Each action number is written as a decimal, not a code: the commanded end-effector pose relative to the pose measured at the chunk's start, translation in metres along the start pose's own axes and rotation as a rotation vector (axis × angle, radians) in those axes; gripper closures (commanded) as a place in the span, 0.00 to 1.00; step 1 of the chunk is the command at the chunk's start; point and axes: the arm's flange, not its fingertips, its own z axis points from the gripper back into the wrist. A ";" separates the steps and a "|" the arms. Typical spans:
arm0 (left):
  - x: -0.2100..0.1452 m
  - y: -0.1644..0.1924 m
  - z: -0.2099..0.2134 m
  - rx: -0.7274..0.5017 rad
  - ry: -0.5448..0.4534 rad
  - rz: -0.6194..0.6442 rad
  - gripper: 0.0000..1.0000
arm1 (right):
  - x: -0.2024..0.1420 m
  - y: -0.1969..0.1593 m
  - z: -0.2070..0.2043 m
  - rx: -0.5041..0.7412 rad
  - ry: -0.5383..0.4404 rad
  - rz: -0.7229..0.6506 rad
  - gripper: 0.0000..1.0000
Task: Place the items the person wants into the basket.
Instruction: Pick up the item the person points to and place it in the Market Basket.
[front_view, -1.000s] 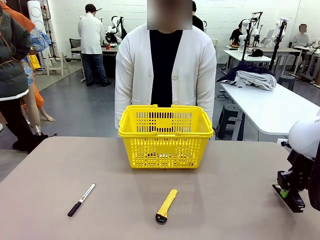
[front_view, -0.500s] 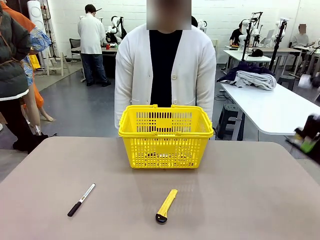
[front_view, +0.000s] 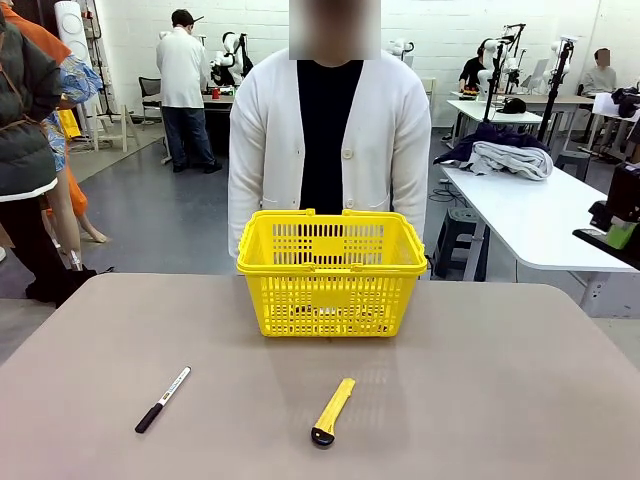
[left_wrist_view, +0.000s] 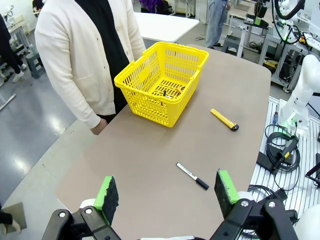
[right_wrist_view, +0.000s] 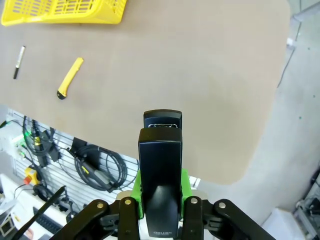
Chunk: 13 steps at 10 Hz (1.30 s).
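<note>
Right gripper (right_wrist_view: 161, 200) clamping black stapler (right_wrist_view: 160, 170), its print illegible

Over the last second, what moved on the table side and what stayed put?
The right hand, shut on the black stapler, rose from low beside the table's right edge to well above it, at the picture's right side. The yellow basket, the marker, the utility knife and the person stayed as they were.

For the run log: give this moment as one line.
right pincer: shut on stapler, raised | left pincer: open | basket: far side | marker, knife: on table
</note>
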 end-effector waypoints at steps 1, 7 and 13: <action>0.001 0.000 0.001 -0.009 0.001 -0.001 0.00 | -0.013 0.000 0.001 0.012 -0.016 0.014 1.00; 0.001 0.000 0.001 -0.009 0.001 -0.001 0.00 | 0.073 0.028 0.040 -0.135 0.001 0.390 0.69; 0.001 0.000 0.001 -0.009 0.001 -0.001 0.00 | 0.250 0.180 0.016 -0.091 -0.025 1.191 0.69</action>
